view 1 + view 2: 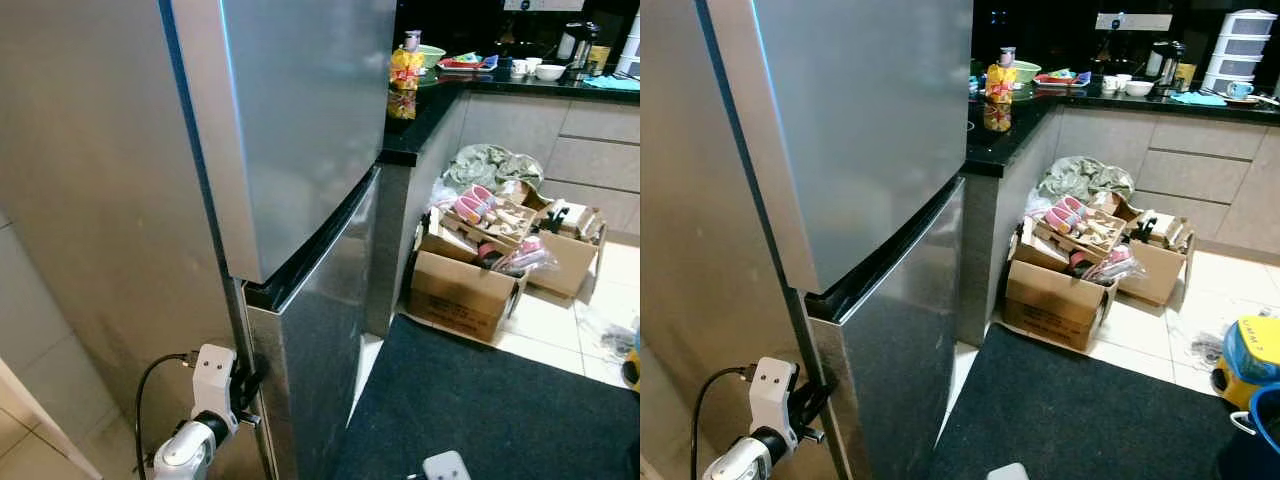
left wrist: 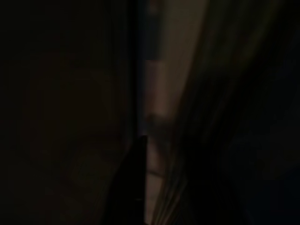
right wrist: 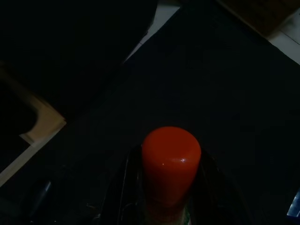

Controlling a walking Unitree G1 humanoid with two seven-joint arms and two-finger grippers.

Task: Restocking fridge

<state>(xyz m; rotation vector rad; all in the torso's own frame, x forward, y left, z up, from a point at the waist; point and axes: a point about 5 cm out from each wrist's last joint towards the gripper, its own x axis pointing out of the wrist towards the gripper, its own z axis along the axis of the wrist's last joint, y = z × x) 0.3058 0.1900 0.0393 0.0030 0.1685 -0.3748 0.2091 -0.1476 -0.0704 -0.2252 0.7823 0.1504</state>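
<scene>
A tall steel fridge (image 1: 290, 130) stands close before me, its upper door and lower door (image 1: 320, 320) both closed. My left gripper (image 1: 250, 388) is low down, pressed against the left edge of the lower door, just under the dark gap between the doors. The left wrist view is almost black, with a pale strip along a dark edge. In the right wrist view my right gripper (image 3: 168, 197) is shut on a bottle with a rounded red cap (image 3: 171, 157), held above the dark mat (image 3: 225, 93).
A dark mat (image 1: 490, 400) covers the floor to the fridge's right. Beyond it stand open cardboard boxes (image 1: 462, 290) full of clutter, against grey cabinets. A black counter (image 1: 420, 110) with jars and dishes adjoins the fridge. A yellow and blue object (image 1: 1250, 360) sits far right.
</scene>
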